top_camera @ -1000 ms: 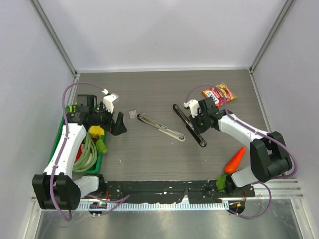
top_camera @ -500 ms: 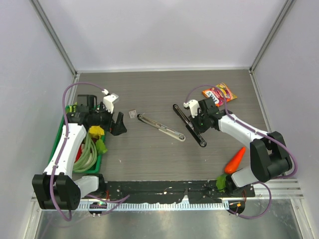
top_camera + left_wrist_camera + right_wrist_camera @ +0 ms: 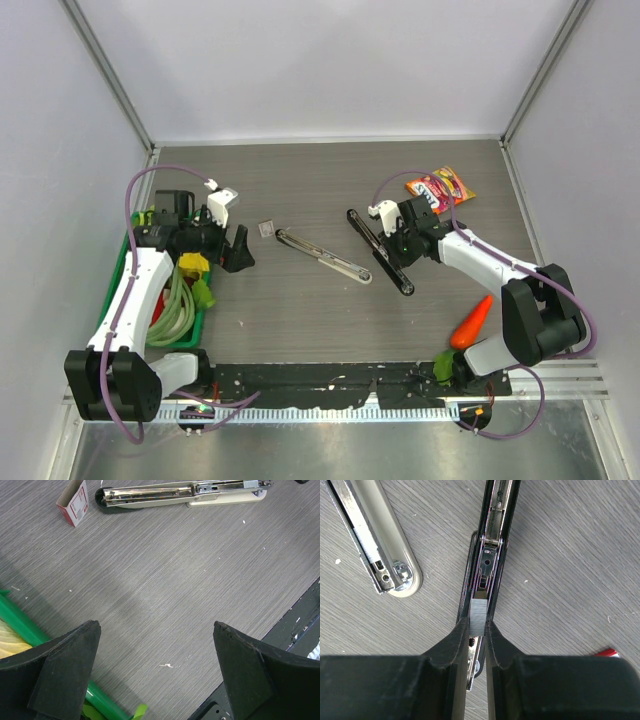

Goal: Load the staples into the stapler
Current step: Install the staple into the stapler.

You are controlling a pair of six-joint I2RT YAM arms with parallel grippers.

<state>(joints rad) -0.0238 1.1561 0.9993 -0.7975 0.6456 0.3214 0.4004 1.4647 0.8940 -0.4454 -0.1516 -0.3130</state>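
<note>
The right claw [image 3: 478, 627] is closed narrow on a short strip of staples [image 3: 479, 611], which is pinched between the two fingertips. The strip is held in line with the open channel of the black stapler [image 3: 492, 535], right at its rear end. Whether it is already seated in the channel cannot be told from the wrist view.

The left claw [image 3: 155, 630] is spread wide and nothing is held. It hangs over bare tabletop [image 3: 165, 580] next to the green tray [image 3: 15, 620].

The box of staples [image 3: 73, 502] lies on the tabletop with one end open, just beside the tip of the silver stapler [image 3: 185, 492]. That stapler lies unfolded and is touched by neither claw.

Progress, as judged: the black stapler is opened flat and a strip is presented at its channel, so the task is well under way. The strip is yet to be slid fully home and released, and the stapler folded shut.
</note>
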